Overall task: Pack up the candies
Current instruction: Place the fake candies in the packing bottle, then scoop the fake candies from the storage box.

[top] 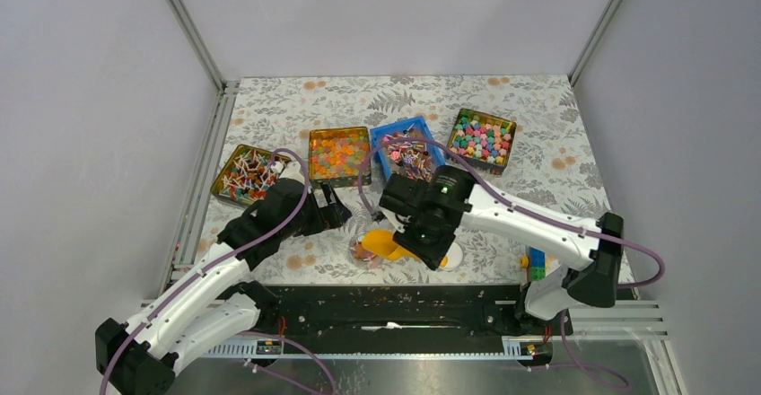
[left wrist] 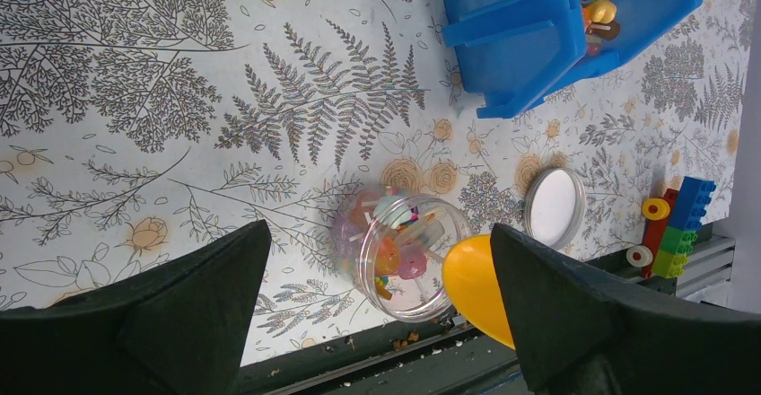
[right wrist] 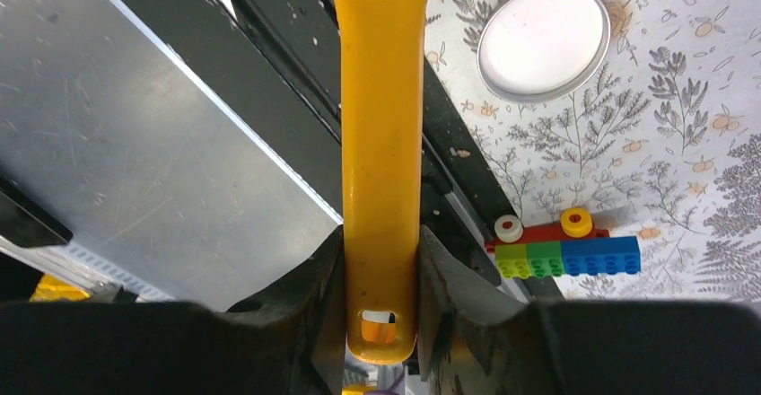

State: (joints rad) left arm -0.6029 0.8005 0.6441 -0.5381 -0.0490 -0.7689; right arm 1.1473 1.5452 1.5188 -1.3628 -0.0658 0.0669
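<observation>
Right gripper (right wrist: 381, 274) is pinching the yellow scoop (right wrist: 381, 144) by its handle, while the left gripper (left wrist: 379, 242) is hanging spread wide over the clear jar (left wrist: 366, 269).

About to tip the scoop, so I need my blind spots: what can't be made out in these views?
- Yellow scoop: right wrist view, bowl cut off by top edge; load unseen.
- Jar: top view, partly hidden by scoop.
- Jar again: left wrist view, rim partly hidden by scoop.
- Blue bin: left wrist view, cut by top edge.
</observation>
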